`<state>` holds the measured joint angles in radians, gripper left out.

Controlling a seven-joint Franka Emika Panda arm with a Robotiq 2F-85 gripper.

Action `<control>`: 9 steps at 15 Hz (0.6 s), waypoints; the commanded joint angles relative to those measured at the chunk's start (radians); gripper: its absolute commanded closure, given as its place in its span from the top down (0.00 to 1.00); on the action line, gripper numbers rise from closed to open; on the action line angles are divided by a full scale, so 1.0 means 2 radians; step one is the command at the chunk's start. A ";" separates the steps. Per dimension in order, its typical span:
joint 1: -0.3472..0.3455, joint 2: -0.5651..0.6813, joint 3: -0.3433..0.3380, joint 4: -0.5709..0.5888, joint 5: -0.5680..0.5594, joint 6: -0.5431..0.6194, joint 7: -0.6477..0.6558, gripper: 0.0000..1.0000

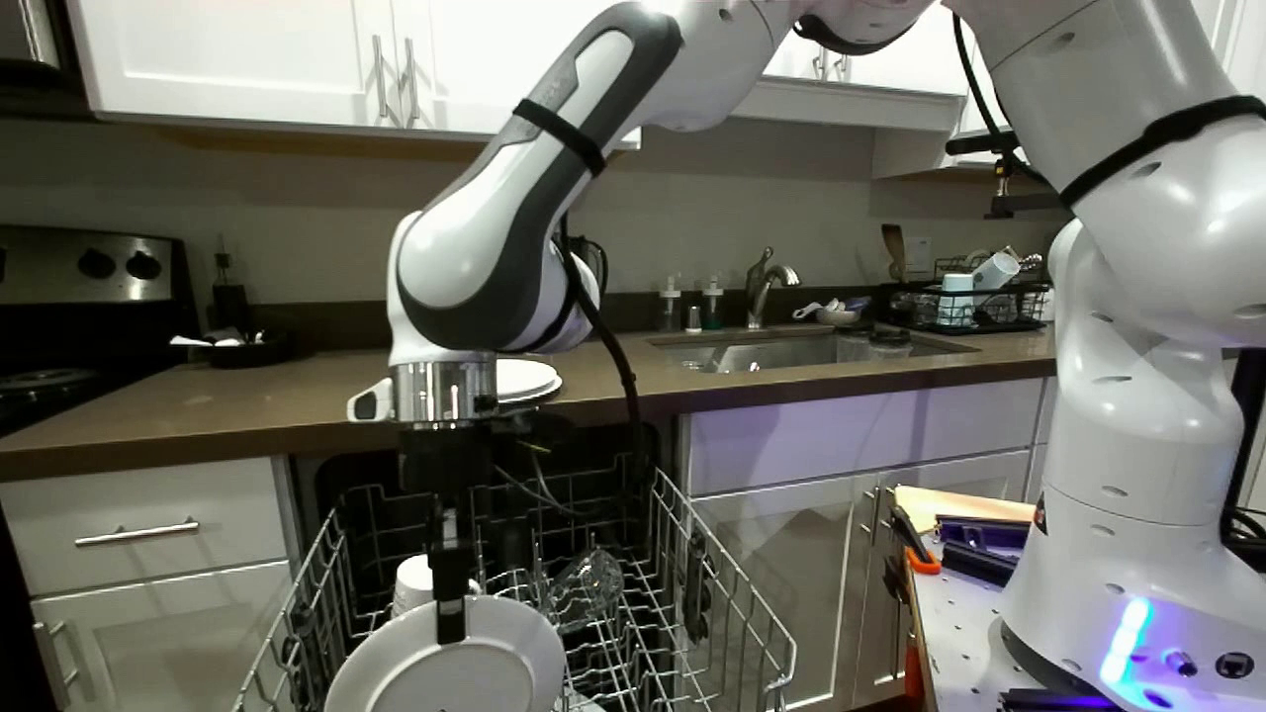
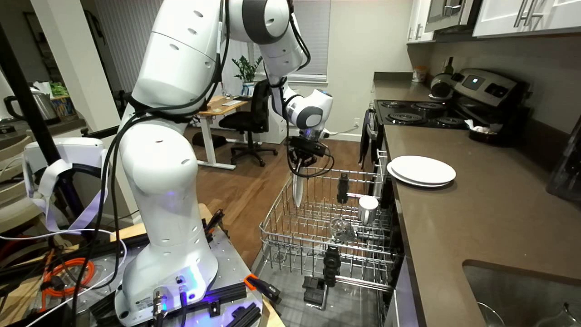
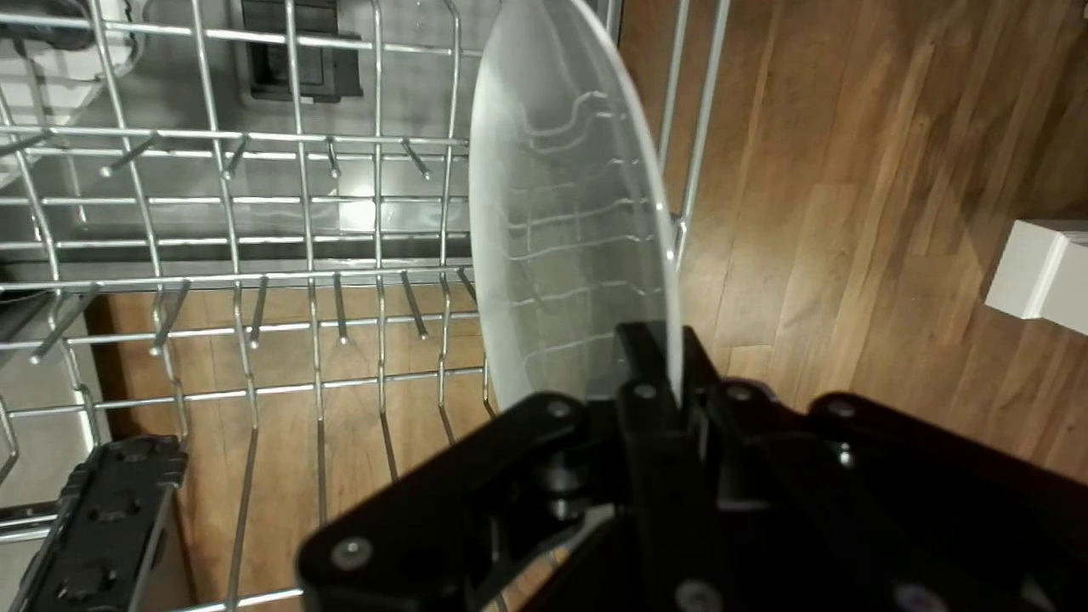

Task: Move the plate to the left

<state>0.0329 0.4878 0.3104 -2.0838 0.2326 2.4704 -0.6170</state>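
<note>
1. My arm [image 1: 475, 257], smooth white shells banded with dark grey, stands on its base, bends over high up and slopes down to the wrist, where my gripper [image 3: 671, 365] points almost straight down.
2. Beneath me is the rack [image 1: 727, 559], a grid of shiny metal wire with rows of short prongs and tall barred sides.
3. The plate [image 1: 465, 682] hangs from me on edge, close to upright, toward the rack's outer end; whether its lower edge touches wire I cannot tell. In an exterior view its round white face shows broad, with a shallow rim. In an exterior view the plate [image 2: 297, 190] is a thin blade, long axis near vertical. In the wrist view its gloss carries wavy reflections of the rack.
4. On the wires sit a clear rounded glass [image 1: 586, 590], tilted, and a white mug [image 2: 367, 210] with a handle, near each other.
5. My fingers [image 1: 450, 623], slim and black, pinch the plate's upper rim between them, one on each face.
</note>
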 commanded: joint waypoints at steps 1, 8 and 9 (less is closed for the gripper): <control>0.010 0.022 -0.006 0.009 -0.017 0.022 0.015 0.07; 0.008 0.068 -0.011 0.018 -0.042 0.049 0.025 0.07; 0.008 0.073 -0.010 0.020 -0.044 0.052 0.028 0.07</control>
<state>0.0424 0.6044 0.2891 -2.0714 0.1751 2.5592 -0.6065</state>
